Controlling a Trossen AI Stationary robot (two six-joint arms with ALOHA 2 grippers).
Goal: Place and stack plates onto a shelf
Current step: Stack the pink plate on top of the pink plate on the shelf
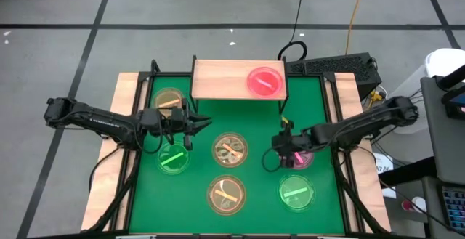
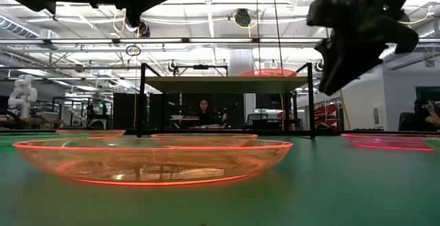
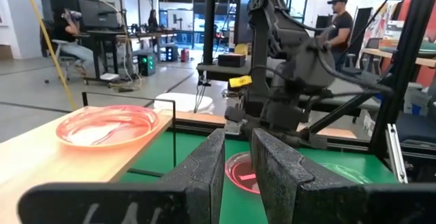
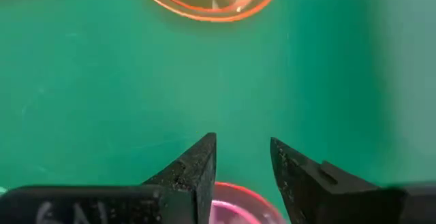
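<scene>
Amber plate [image 2: 151, 159] near mat edge.

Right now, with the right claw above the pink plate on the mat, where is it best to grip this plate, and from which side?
Probably by the rim. The pink plate lies flat on the green mat and is shallow, so only its thin edge fits between fingers. The right claw, open, hangs above its left edge; coming straight down there looks simplest.

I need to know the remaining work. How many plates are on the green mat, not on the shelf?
6 visible: amber back left, green front left, two amber in the middle, pink under the right gripper, green front right. The arms may hide others.
</scene>
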